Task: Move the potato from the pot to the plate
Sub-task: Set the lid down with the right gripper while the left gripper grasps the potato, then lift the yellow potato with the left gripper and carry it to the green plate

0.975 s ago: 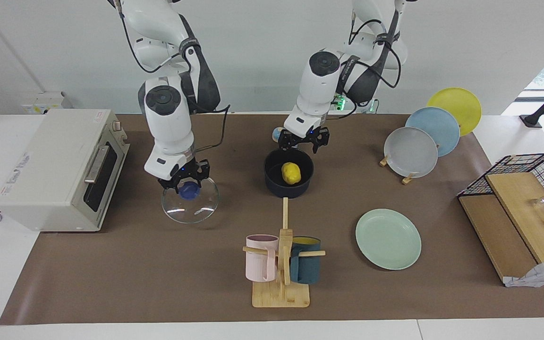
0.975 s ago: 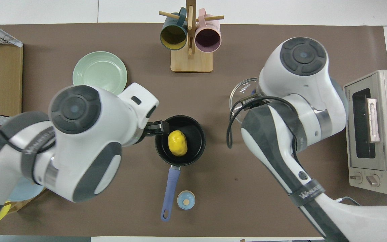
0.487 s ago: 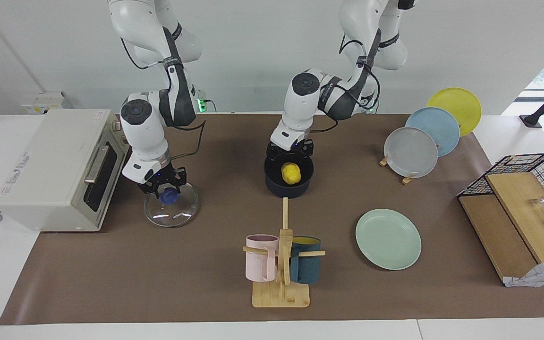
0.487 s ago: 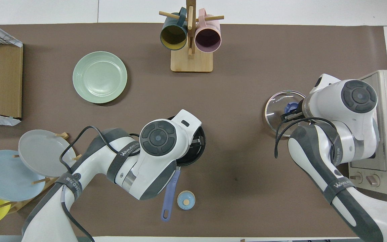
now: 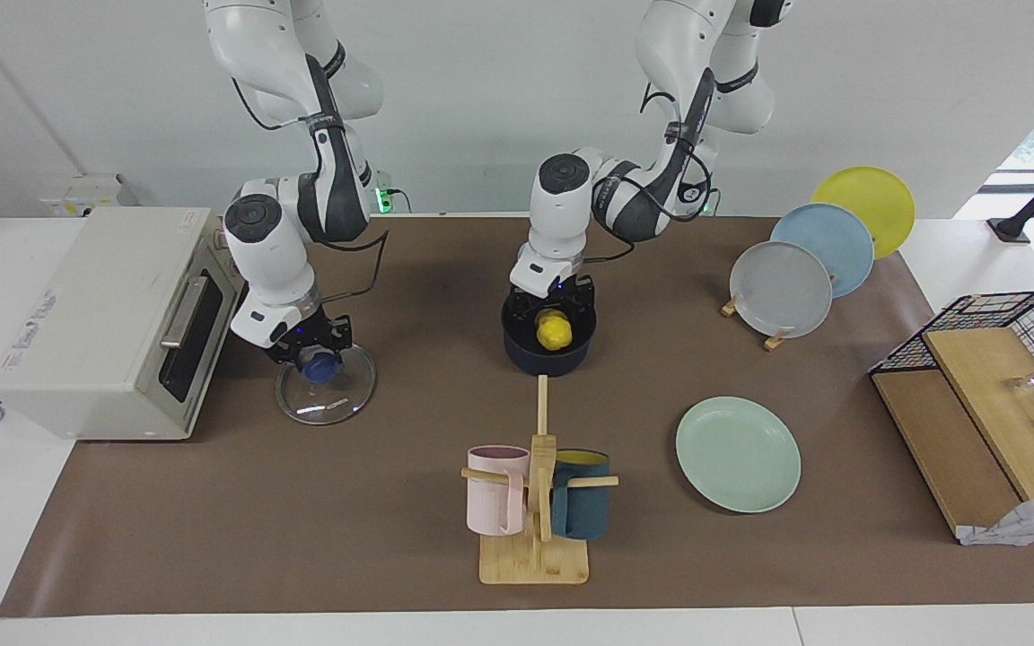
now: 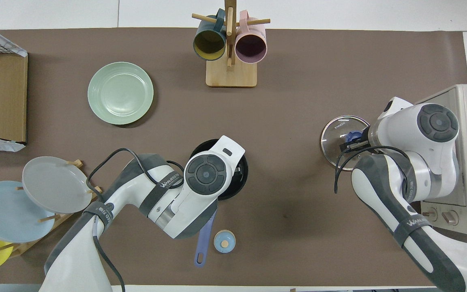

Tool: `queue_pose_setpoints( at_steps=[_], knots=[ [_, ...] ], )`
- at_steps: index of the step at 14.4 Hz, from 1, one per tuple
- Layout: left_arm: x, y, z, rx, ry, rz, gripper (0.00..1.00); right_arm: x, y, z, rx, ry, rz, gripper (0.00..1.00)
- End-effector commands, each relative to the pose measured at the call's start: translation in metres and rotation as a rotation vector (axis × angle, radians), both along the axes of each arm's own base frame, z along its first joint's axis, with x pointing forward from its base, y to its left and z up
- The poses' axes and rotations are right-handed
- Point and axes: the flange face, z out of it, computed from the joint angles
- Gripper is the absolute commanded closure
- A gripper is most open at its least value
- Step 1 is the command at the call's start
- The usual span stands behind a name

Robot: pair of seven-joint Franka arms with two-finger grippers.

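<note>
The yellow potato (image 5: pixel 554 332) lies in the dark blue pot (image 5: pixel 549 361) in the middle of the table; the overhead view shows only the pot's rim (image 6: pixel 243 180) and blue handle (image 6: pixel 204 237) under the left arm. My left gripper (image 5: pixel 553 312) is open and down inside the pot, one finger on each side of the potato. The mint-green plate (image 5: pixel 738 454) lies empty, farther from the robots, toward the left arm's end (image 6: pixel 120 93). My right gripper (image 5: pixel 312 356) is letting go of the blue knob of a glass lid (image 5: pixel 327 395) that rests near the toaster oven.
A toaster oven (image 5: pixel 113 314) stands at the right arm's end. A wooden mug rack (image 5: pixel 535 502) with a pink and a teal mug is farther out. Grey, blue and yellow plates stand in a rack (image 5: pixel 780 289). A wire basket (image 5: pixel 1011 332) and a small blue knob (image 6: pixel 224 241).
My left gripper came down into the pot around the potato. My right gripper carried the glass lid toward the toaster oven and lowered it to the table.
</note>
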Motion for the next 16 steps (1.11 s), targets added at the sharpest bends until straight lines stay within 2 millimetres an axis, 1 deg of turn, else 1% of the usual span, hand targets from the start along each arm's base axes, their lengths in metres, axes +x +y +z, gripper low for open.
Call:
queue_pose_setpoints(
  at_steps=[1, 3, 5, 6, 8, 9, 10, 11, 12, 13, 14, 15, 16],
  knots=[
    [0.002, 0.000, -0.012, 0.012, -0.023, 0.011, 0.00, 0.011, -0.002, 0.028, 0.013, -0.010, -0.011, 0.00],
    [0.004, 0.000, -0.011, 0.011, -0.026, 0.021, 0.00, 0.022, -0.004, 0.064, 0.008, 0.021, -0.021, 0.00],
    [0.008, 0.000, -0.009, 0.004, -0.032, 0.024, 0.00, 0.029, -0.013, 0.114, 0.000, 0.065, -0.045, 0.00],
    [0.009, 0.000, -0.010, -0.001, -0.036, 0.023, 0.00, 0.029, -0.018, 0.135, -0.003, 0.073, -0.057, 0.00],
    [0.011, -0.001, -0.017, -0.002, -0.033, 0.026, 0.00, 0.012, -0.040, 0.176, -0.004, 0.051, -0.108, 0.00],
    [0.012, -0.002, -0.016, -0.004, -0.035, 0.026, 0.00, 0.002, -0.043, 0.188, -0.006, 0.064, -0.118, 0.00],
    [0.013, -0.003, -0.015, -0.006, -0.037, 0.026, 0.00, -0.003, -0.039, 0.195, -0.007, 0.072, -0.124, 0.00],
    [0.014, -0.002, -0.016, -0.004, -0.037, 0.027, 0.00, -0.006, -0.038, 0.197, -0.009, 0.083, -0.137, 0.00],
    [0.014, -0.003, -0.017, -0.003, -0.036, 0.027, 0.05, -0.009, -0.038, 0.200, -0.011, 0.104, -0.139, 0.00],
    [0.015, -0.002, -0.017, -0.003, -0.036, 0.028, 0.26, -0.010, -0.034, 0.200, -0.012, 0.112, -0.132, 0.00],
    [0.017, -0.001, -0.017, -0.005, -0.038, 0.030, 0.52, -0.008, -0.027, 0.201, -0.022, 0.111, -0.116, 0.00],
    [0.019, -0.002, -0.014, -0.009, -0.043, 0.030, 0.79, -0.003, -0.025, 0.210, -0.022, 0.090, -0.113, 0.00],
    [0.020, -0.003, -0.013, -0.010, -0.044, 0.030, 0.98, 0.005, -0.028, 0.210, -0.023, 0.088, -0.120, 0.00]
  ],
)
